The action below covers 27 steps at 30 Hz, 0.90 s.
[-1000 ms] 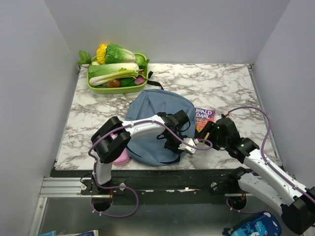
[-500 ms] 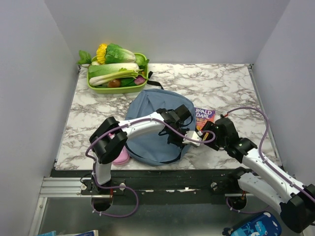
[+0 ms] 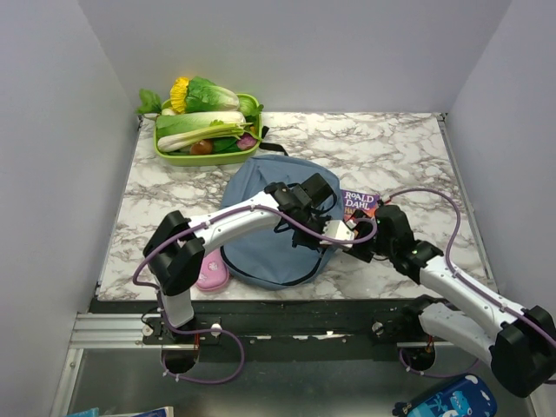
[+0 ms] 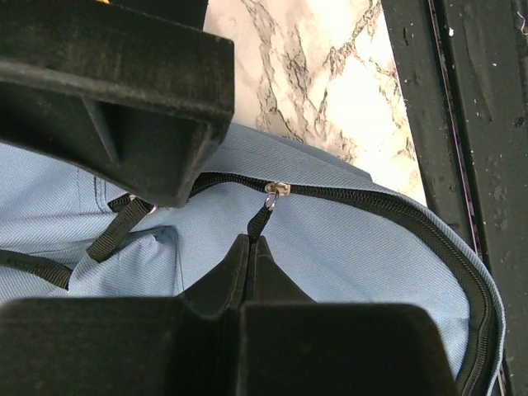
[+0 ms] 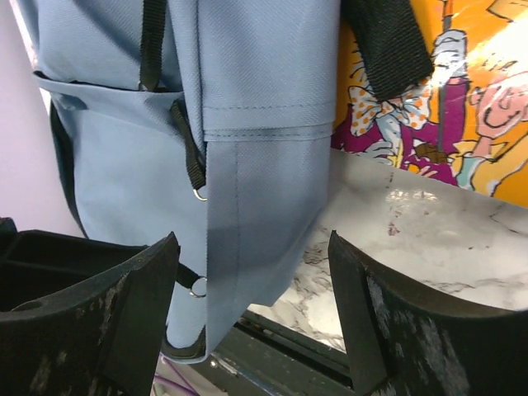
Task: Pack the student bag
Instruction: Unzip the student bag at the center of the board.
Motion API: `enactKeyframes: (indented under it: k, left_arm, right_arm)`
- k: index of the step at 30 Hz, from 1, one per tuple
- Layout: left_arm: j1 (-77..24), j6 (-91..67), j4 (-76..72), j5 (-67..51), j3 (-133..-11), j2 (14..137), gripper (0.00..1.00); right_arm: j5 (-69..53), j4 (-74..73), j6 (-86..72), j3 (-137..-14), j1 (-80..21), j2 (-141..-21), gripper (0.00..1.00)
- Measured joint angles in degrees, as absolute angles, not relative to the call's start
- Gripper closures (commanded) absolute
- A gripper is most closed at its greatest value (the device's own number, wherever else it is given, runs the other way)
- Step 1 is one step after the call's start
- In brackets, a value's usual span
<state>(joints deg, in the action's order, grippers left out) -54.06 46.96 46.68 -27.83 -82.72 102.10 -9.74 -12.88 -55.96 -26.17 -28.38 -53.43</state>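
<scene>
The student bag (image 3: 261, 239) is a dusty-blue backpack lying flat at the table's front centre. My left gripper (image 3: 339, 234) is at its right edge. In the left wrist view the gripper (image 4: 247, 241) is shut on the black zipper pull strap (image 4: 262, 216), just below the slider on the closed zipper of the bag (image 4: 363, 247). My right gripper (image 3: 360, 247) is open beside it. In the right wrist view the gripper (image 5: 252, 289) has its fingers on either side of the bag's hanging blue edge (image 5: 256, 165), not touching it. A Roald Dahl book (image 3: 361, 205) lies partly under the bag; it also shows in the right wrist view (image 5: 483, 99).
A pink pencil case (image 3: 211, 276) lies at the bag's front left, by the left arm. A green basket (image 3: 187, 160) of toy vegetables stands at the back left. The black front edge of the table (image 4: 462, 124) runs close to the bag.
My left gripper has moved up and slightly back along the bag's right edge, its arm stretching out. My right gripper has moved left to the bag's edge.
</scene>
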Motion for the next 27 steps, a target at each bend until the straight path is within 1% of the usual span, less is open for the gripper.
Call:
enactKeyframes:
  k: [4,7,11,13,16,17,19,20,27]
  left_arm:
    - [-54.08,46.39,46.85,-27.66,-82.83,102.10,1.00]
    - [-54.08,45.80,46.87,-27.53,-82.96,102.10,1.00]
    - [-54.19,45.10,47.11,-27.20,-84.75,102.32,1.00]
    - [-54.33,44.58,47.31,-27.18,-86.02,102.50,1.00]
    - [-54.78,44.14,47.55,-26.92,-87.85,103.26,1.00]
    - [-54.92,44.03,47.68,-26.65,-88.49,103.57,1.00]
    - [-55.22,43.90,48.12,-26.35,-89.56,104.03,1.00]
    - [-55.24,43.83,48.31,-26.17,-90.24,104.25,1.00]
    - [-55.22,43.42,48.34,-24.40,-92.25,104.38,1.00]
  right_arm:
    - [-11.18,-11.07,-56.58,-26.17,-28.38,-54.02,0.19]
    - [-12.08,-9.67,-56.49,-26.17,-28.38,-55.51,0.23]
    - [-13.34,-8.75,-55.40,-26.26,-28.38,-60.38,0.36]
    - [-13.63,-8.69,-54.68,-26.96,-28.71,-62.54,0.40]
    - [-13.61,-8.60,-53.47,-29.02,-29.28,-63.92,0.55]
    - [-13.58,-8.60,-53.06,-29.56,-29.39,-64.03,0.71]
    - [-13.32,-8.60,-52.21,-30.24,-29.56,-64.05,0.88]
    - [-12.97,-8.99,-52.03,-30.76,-29.63,-64.05,0.99]
    - [-8.73,-15.68,-46.81,-38.94,-29.67,-64.05,0.99]
